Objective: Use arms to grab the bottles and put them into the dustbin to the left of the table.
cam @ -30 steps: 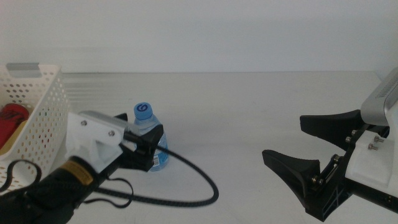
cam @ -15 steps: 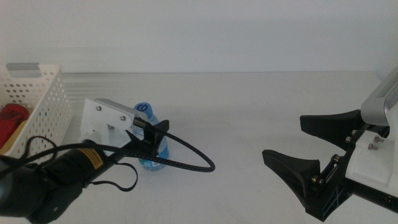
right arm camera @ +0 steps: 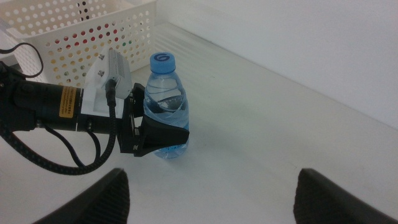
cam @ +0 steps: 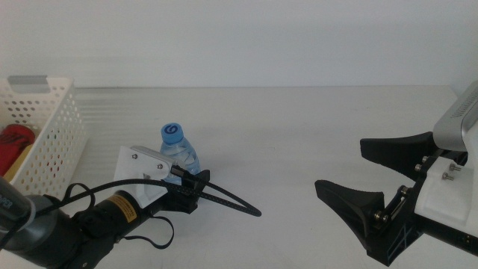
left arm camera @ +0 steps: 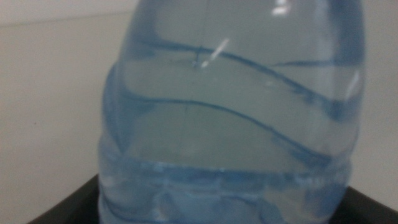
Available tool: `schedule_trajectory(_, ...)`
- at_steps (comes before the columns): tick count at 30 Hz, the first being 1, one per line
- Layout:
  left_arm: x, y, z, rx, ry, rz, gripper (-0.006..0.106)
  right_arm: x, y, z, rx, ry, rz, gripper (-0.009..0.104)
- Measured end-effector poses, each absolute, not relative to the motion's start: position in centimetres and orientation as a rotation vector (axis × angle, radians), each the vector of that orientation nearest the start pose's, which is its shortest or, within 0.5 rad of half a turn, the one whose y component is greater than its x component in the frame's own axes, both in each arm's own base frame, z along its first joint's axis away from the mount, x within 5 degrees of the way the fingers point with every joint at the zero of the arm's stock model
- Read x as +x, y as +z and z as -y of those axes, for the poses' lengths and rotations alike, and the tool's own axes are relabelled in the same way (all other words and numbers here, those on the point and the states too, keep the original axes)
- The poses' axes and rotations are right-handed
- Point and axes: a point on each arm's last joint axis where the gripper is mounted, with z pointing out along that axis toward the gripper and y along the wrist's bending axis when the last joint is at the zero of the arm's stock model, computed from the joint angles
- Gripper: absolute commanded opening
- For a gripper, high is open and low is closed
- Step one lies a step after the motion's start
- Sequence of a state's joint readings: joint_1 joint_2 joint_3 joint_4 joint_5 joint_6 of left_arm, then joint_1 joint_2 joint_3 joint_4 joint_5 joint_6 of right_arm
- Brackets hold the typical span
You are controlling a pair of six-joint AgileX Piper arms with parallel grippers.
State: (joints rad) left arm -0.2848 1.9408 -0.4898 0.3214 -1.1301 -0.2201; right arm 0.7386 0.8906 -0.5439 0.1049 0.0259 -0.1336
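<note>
A small clear bluish water bottle (cam: 178, 152) with a blue cap stands upright on the white table (cam: 299, 127). My left gripper (cam: 188, 181) is low at the bottle's base, open, with one jaw on each side of it. In the left wrist view the bottle (left arm camera: 230, 118) fills the picture above the left gripper (left arm camera: 217, 210). The right wrist view shows the bottle (right arm camera: 166, 102) with the left gripper (right arm camera: 155, 134) around its lower part. The dustbin (cam: 52, 123) stands at the left with a red can (cam: 15, 139) inside. My right gripper (cam: 373, 183) waits open at the right.
The left arm's black cable (cam: 231, 203) hangs in a loop from the arm, above the table. The dustbin's perforated wall (right arm camera: 74, 28) is a short way to the left of the left arm.
The left gripper has dropped from the bottle's shoulder to its base and tilted flatter towards the table. The bottle's cap and top now show above it. The right arm has not moved.
</note>
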Motion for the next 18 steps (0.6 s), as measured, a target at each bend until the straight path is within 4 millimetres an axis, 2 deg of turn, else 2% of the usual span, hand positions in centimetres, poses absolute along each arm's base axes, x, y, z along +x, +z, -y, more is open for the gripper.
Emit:
schedule_trajectory(2,27.67,10.97,10.81,0.394,-0.52,-1.8,0.087,13.86,29.81,-12.66,-0.708,0.493,-1.748,0.079)
schedule_trajectory(6,27.78,11.02,10.72,0.379,-0.513,-1.798,0.073,13.86,29.81,-12.66,-0.708,0.493,-1.748,0.079)
schedule_trajectory(13,27.73,11.0,10.66,0.371,-0.511,-1.798,0.027,13.86,29.81,-12.66,-0.708,0.493,-1.748,0.079)
schedule_trajectory(17,27.15,11.22,10.54,0.379,-0.512,-1.804,-0.001,13.86,29.81,-12.66,-0.708,0.493,-1.748,0.079)
schedule_trajectory(18,26.9,11.4,10.48,0.383,-0.512,-1.808,-0.005,13.86,29.81,-12.66,-0.708,0.493,-1.748,0.079)
